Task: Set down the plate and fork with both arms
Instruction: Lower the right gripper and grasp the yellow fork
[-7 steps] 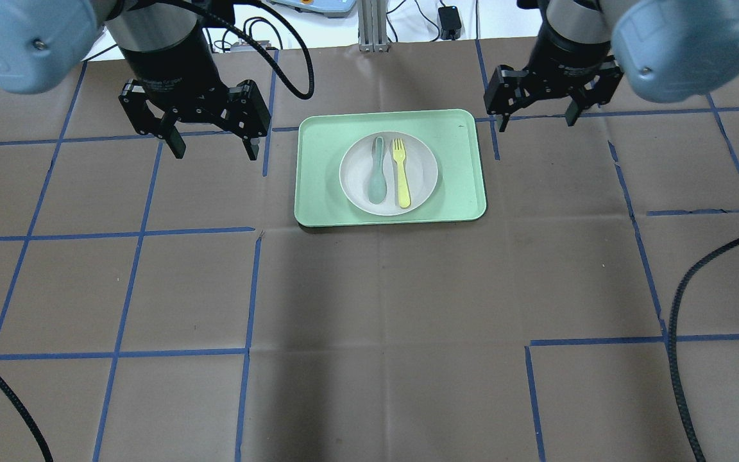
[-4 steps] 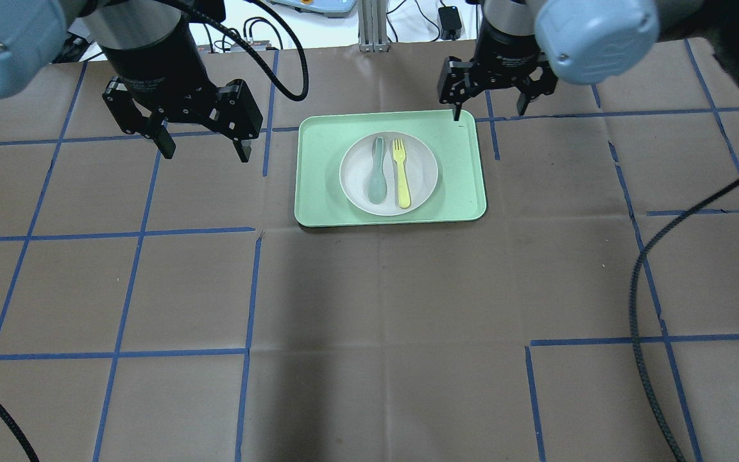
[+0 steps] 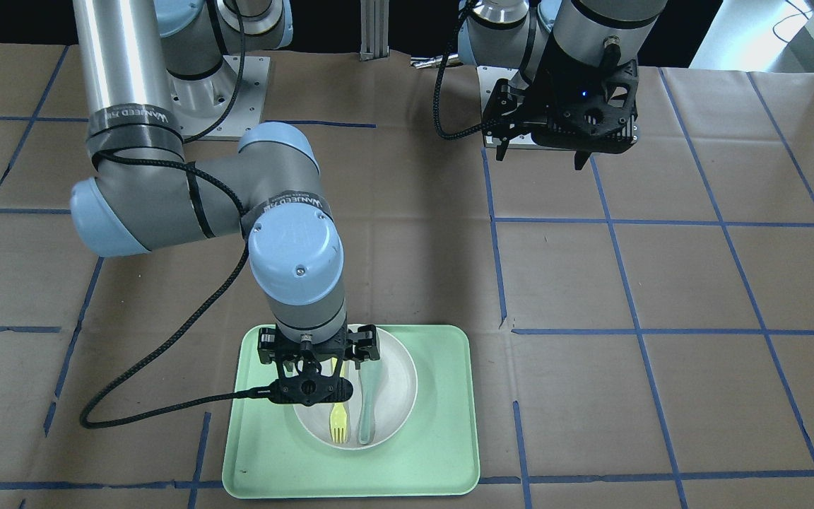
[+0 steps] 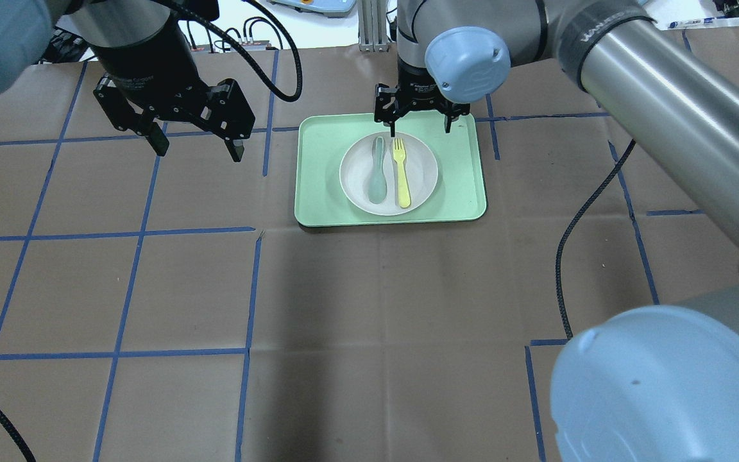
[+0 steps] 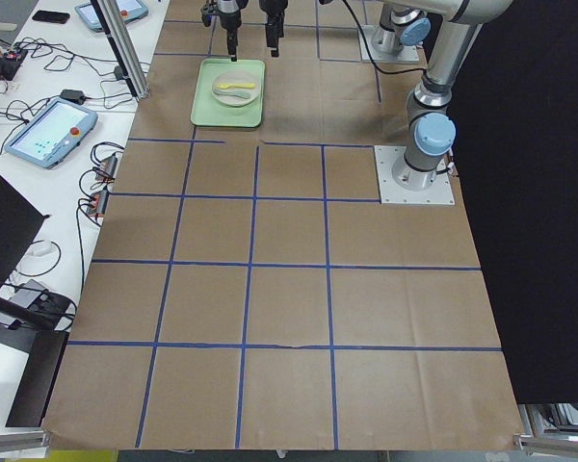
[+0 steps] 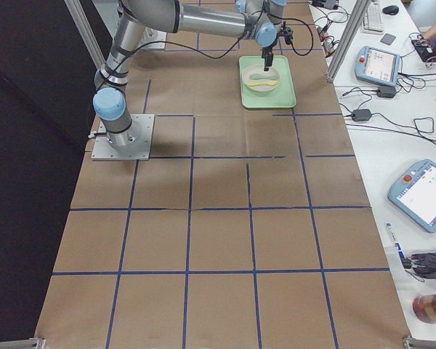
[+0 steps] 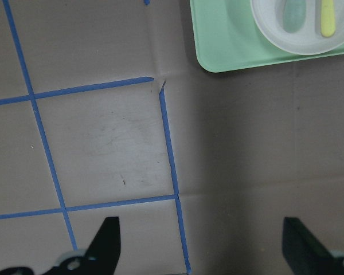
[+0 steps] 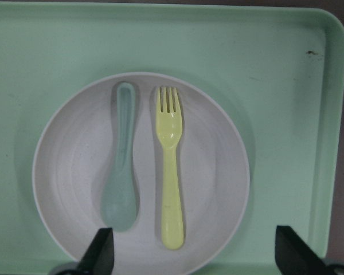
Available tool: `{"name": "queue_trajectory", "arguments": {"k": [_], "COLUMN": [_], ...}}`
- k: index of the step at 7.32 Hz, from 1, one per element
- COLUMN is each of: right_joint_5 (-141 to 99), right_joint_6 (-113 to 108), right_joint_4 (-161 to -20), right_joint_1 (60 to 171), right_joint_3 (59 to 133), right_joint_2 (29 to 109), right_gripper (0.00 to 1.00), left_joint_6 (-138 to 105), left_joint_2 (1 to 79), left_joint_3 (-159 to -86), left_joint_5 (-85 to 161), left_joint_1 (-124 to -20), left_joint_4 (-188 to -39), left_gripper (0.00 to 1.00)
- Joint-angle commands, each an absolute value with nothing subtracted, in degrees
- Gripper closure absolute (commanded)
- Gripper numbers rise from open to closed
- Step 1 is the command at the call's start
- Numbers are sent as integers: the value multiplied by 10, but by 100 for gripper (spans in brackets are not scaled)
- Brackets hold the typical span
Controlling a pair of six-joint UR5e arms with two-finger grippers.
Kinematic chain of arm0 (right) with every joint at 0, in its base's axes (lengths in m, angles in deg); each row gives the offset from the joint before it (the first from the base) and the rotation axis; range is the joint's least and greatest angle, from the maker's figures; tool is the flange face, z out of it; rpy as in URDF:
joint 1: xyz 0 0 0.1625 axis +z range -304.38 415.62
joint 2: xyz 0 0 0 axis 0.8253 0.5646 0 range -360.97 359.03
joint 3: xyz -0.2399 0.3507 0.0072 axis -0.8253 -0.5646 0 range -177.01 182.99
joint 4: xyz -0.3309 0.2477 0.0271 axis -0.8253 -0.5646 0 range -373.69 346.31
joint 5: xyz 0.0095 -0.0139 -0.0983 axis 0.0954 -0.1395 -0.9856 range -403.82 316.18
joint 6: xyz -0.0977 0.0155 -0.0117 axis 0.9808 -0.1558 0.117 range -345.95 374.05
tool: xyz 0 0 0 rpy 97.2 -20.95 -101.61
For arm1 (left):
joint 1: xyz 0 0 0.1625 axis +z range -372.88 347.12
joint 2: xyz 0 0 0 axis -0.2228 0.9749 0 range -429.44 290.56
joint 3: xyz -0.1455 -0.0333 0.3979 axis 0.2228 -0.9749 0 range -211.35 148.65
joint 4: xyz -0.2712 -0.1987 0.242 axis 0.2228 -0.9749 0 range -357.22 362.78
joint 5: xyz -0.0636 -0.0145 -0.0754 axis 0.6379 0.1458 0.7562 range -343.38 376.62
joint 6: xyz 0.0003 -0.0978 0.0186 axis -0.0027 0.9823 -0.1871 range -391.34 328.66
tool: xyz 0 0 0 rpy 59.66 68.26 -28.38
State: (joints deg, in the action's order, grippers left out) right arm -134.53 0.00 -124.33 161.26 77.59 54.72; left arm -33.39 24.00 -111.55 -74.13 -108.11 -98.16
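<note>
Above the far part of the plate (image 8: 218, 172), which sits on the tray (image 8: 275, 69): the right gripper (image 4: 421, 127), fingers spread wide, nothing between them. Off to the tray's left side, above bare table (image 4: 376, 321): the left gripper (image 4: 198, 149), likewise wide open and empty.

Trouble likeliest on the descent for the fork (image 8: 171, 166). Lies flat and thin inside the plate, just beside the spoon (image 8: 121, 166), so risks a fingertip landing on the spoon or pulling both into one pinch. Seems centred slightly to the right of the fork in the wrist view, though hard to be sure from that angle; if so, may shove the fork sideways on closing instead of trapping it. Pressing down too hard could also tip or slide the plate on the tray.

Fork's long axis: near-to-far from the robot, across the tray's short side, parallel to the spoon. Tines toward the far edge, handle end toward the robot. Spoon the other way round, bowl nearest the robot.
</note>
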Motion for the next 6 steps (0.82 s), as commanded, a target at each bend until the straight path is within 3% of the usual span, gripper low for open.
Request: {"name": "queue_trajectory", "arguments": {"k": [1, 2, 6], "right_joint_5": [-1348, -1349, -1348], "right_joint_6": [-5, -5, -4], "right_joint_4": [-1294, -1294, -1295], "right_joint_1": [1616, 1616, 1616], "right_joint_3": [786, 788, 789], "right_joint_2": [513, 509, 485], "right_gripper": [22, 34, 46], "left_joint_6": [-331, -334, -337], "left_joint_2": [238, 232, 229], "left_joint_3": [-1120, -1128, -1132], "left_joint_5": [-743, -745, -741], "left_joint_1": [-1081, -1081, -1074], "left_joint_4": [-980, -982, -980], "left_gripper": [0, 0, 0]}}
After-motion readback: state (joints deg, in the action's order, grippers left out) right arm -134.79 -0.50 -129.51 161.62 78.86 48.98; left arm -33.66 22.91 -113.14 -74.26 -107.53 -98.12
